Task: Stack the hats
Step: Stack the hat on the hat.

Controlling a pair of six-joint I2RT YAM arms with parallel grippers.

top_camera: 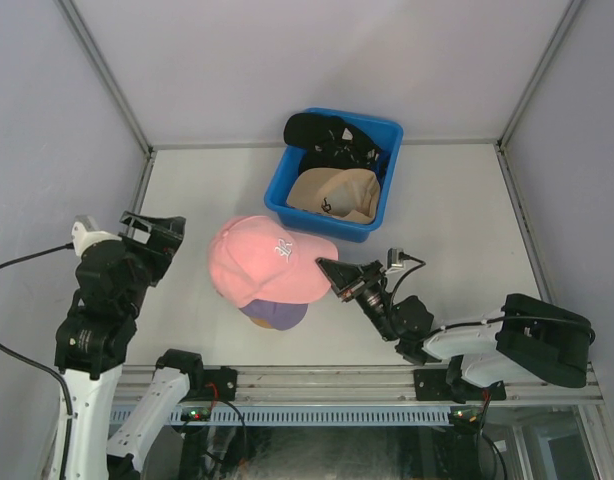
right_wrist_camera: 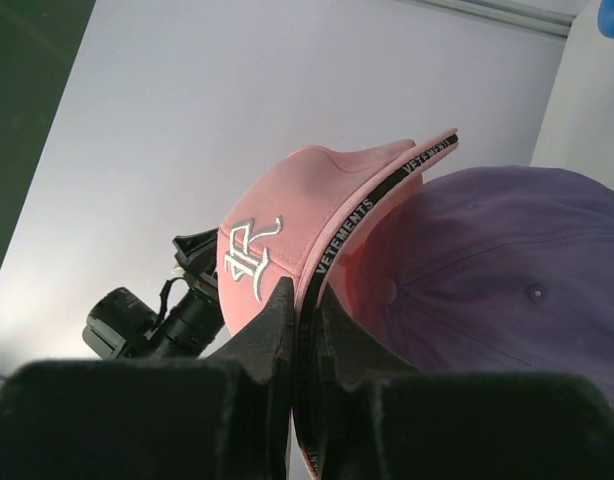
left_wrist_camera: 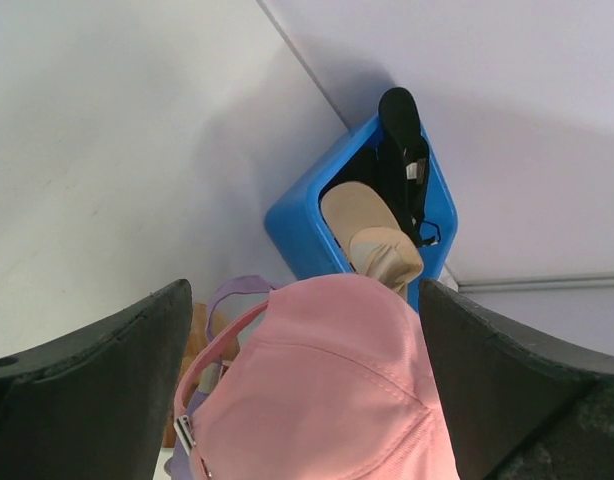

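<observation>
**Pink cap settling onto the lavender one**

Well back on the white bench (top_camera: 457,230): a blue rectangular plastic bin (top_camera: 322,224), with a tan fabric cap (top_camera: 337,195) inside and a black fabric cap (top_camera: 322,135) draped over its far rim. Nearer the arms: a pink fabric baseball cap with white embroidered lettering (top_camera: 272,258), covering most of a lavender fabric cap (top_camera: 275,314). Pinches the pink brim edge in the right claw (right_wrist_camera: 305,310), shut tight on it. Holds the left claw (top_camera: 157,228) spread wide and empty, left of the pile. Looks like the placing step for the second hat. Next, probably: release the brim without dragging the cap askew, then reach into the bin for the tan cap.
</observation>
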